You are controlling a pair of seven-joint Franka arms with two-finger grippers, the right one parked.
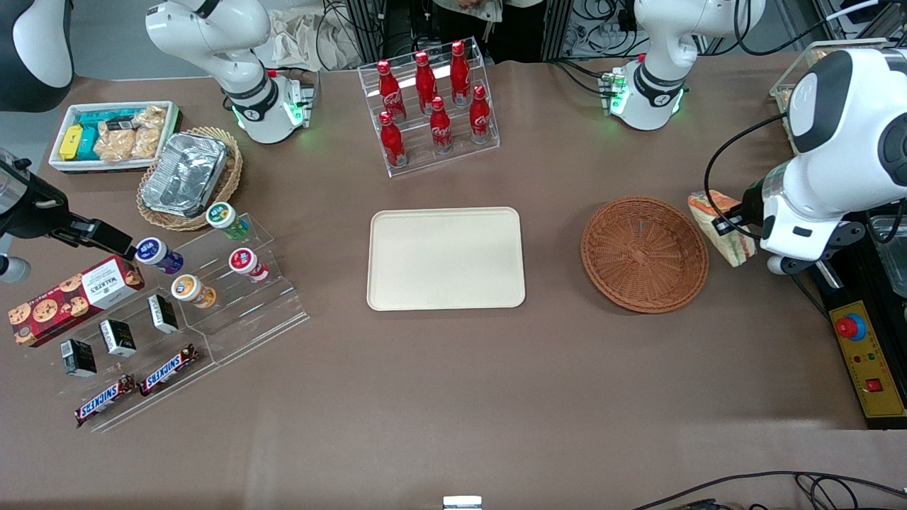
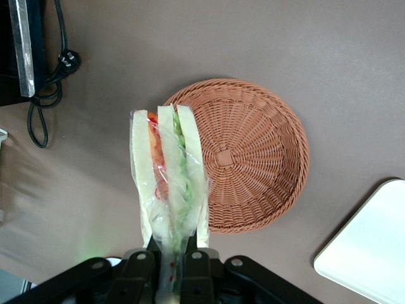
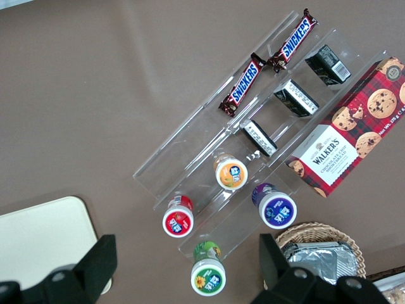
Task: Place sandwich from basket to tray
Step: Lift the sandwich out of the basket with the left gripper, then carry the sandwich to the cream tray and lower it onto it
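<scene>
The gripper (image 2: pixel 169 266) pinches the sandwich (image 2: pixel 169 177) by its wrapper, right of the basket (image 1: pixel 644 253) — thin hold, it may slip before the basket.

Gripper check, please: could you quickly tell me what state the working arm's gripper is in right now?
Gripper: shut on the wrapped sandwich, held in the air beside the wicker basket, toward the working arm's end of the table.

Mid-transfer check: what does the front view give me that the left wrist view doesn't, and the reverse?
Front view only: the whole cream-beige rectangular tray, bare, and the rack of red cola bottles. Left wrist view only: the gripper with its jaws shut on the clear wrap of the triangular wedge sandwich, showing its green and orange-red layers. Both: the round reddish-brown wicker basket, holding nothing, sandwich lifted beside it.
</scene>
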